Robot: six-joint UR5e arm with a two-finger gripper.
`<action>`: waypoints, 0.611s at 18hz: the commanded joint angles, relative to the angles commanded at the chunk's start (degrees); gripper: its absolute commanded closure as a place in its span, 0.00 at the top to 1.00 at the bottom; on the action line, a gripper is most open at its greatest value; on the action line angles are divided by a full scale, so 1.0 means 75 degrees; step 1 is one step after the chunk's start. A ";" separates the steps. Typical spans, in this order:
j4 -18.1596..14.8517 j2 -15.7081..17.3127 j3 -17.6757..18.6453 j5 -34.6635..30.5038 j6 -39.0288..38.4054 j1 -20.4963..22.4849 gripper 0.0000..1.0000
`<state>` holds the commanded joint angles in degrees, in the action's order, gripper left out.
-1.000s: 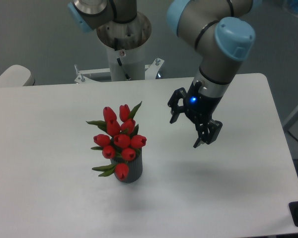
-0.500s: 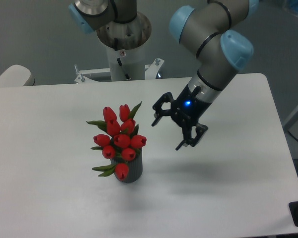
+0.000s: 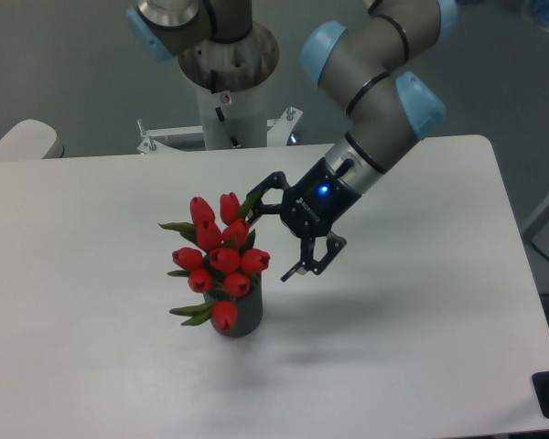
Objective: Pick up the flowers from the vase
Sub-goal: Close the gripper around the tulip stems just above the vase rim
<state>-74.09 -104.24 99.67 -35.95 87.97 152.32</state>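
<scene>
The flowers (image 3: 217, 258), a bunch of red tulip buds with green leaves, stand in the vase (image 3: 243, 317), a short dark grey ribbed cylinder at the table's middle left. My gripper (image 3: 267, 238) is open, tilted sideways with its fingers pointing left toward the bouquet. Its upper finger reaches the leaf at the bunch's top right; the lower finger (image 3: 297, 270) hangs just right of the buds. Nothing is held between the fingers.
The white table (image 3: 421, 320) spreads to the right and front of the vase. The robot's base column (image 3: 229, 91) stands at the table's far edge. A pale rounded object (image 3: 23, 142) sits at the far left.
The gripper has swung left across the table, from well right of the bouquet to right beside it, and rotated so its open fingers face the flowers.
</scene>
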 joint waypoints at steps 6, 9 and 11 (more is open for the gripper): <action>0.0350 0.0000 0.0140 0.0363 0.0154 -0.0176 1.00; 0.0667 -0.0058 0.0199 0.0375 0.0154 -0.0317 1.00; 0.0796 -0.0093 0.0234 0.0387 0.0200 -0.0317 1.00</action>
<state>-68.12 -104.94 101.42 -33.05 89.47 149.94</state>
